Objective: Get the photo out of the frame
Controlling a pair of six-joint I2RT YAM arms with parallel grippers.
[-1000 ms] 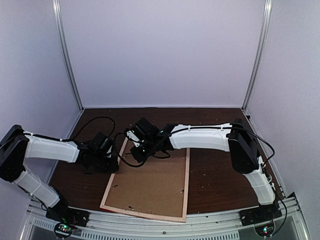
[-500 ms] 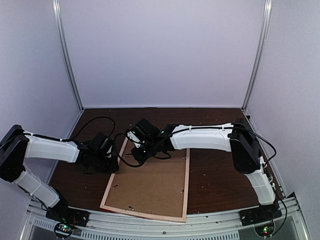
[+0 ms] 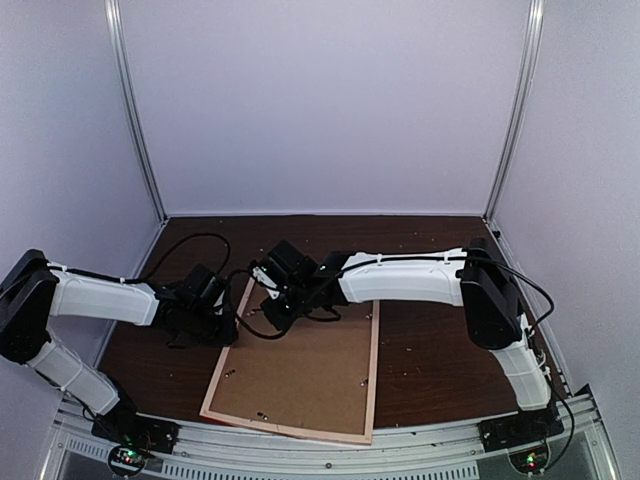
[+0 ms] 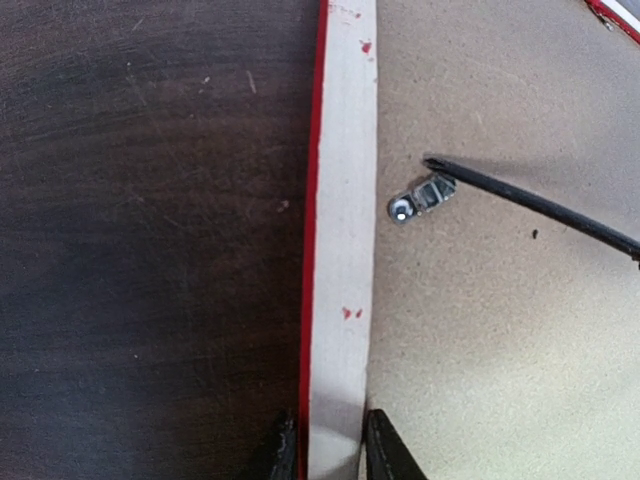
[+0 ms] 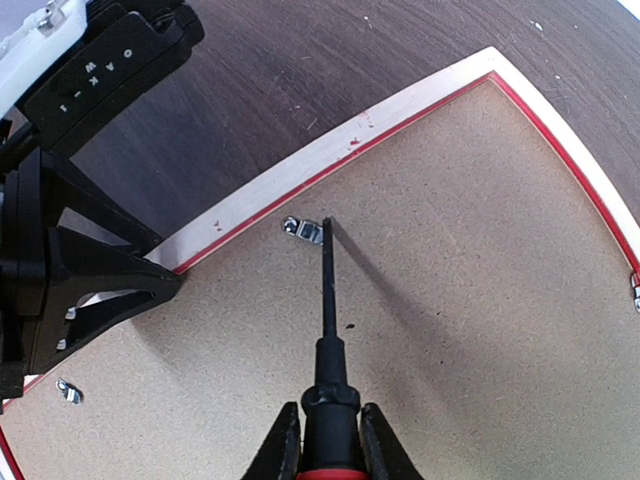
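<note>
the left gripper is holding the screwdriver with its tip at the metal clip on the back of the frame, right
No, it is the right gripper that holds the screwdriver, tip at the metal clip on the back of the frame, as the right wrist view shows.

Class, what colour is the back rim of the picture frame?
The frame's rim is pale wood, edged red; clearest in the left wrist view.

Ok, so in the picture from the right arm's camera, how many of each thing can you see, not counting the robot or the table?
Frame: 1
Backing board: 1
Screwdriver: 1
Little metal clips: 3
Total: 6
</note>
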